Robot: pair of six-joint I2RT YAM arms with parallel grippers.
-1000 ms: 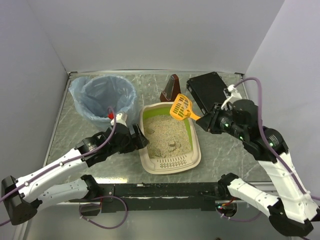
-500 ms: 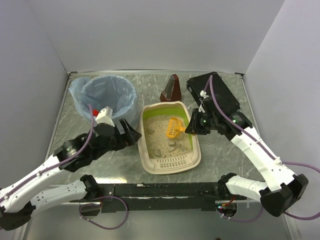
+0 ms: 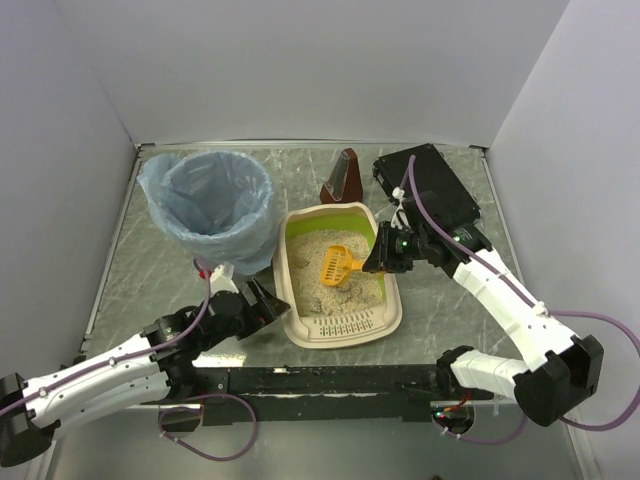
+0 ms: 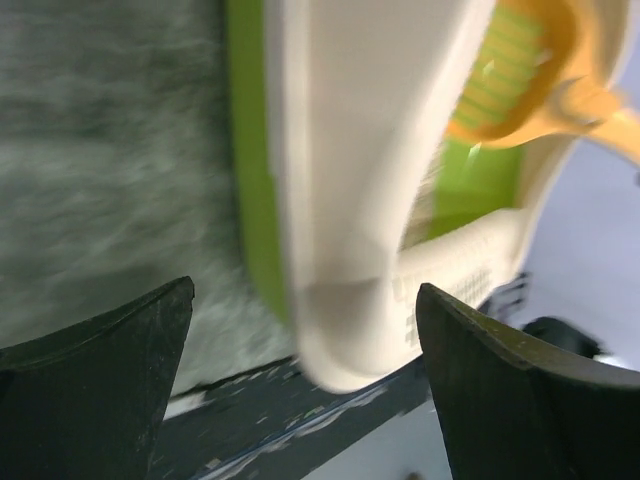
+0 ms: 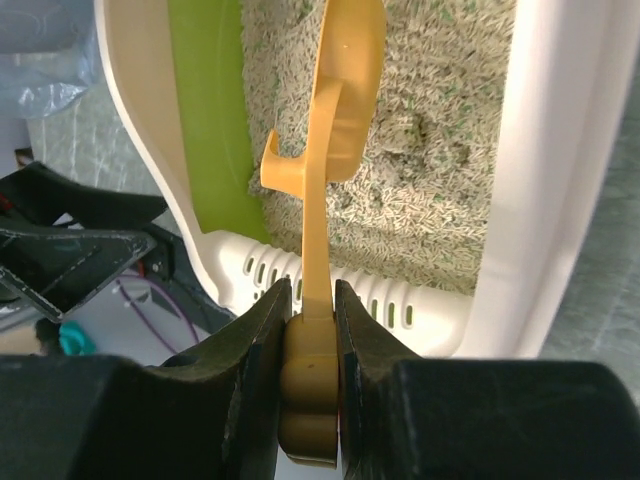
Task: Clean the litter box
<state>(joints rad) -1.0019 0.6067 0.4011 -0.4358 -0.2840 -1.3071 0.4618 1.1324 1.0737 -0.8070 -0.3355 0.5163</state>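
Note:
The cream litter box (image 3: 297,322) with a lime-green inner wall and sandy grey litter sits mid-table; it also shows in the right wrist view (image 5: 545,150) and the left wrist view (image 4: 350,200). My right gripper (image 3: 378,258) is shut on the handle of an orange slotted scoop (image 3: 336,267), whose head is down in the litter; the scoop shows in the right wrist view (image 5: 335,110), with a clump (image 5: 425,140) beside it. My left gripper (image 3: 268,302) is open and empty at the box's near-left corner, its black fingers (image 4: 100,380) either side of that corner.
A round bin lined with a blue bag (image 3: 210,205) stands at the back left. A flat black case (image 3: 425,185) lies at the back right, and a dark brown scoop stand (image 3: 343,178) is behind the box. Grey walls close in the table.
My right gripper has swung the scoop from above the box's far right corner down into the litter. My left gripper has moved back toward the near edge, to the box's near-left corner.

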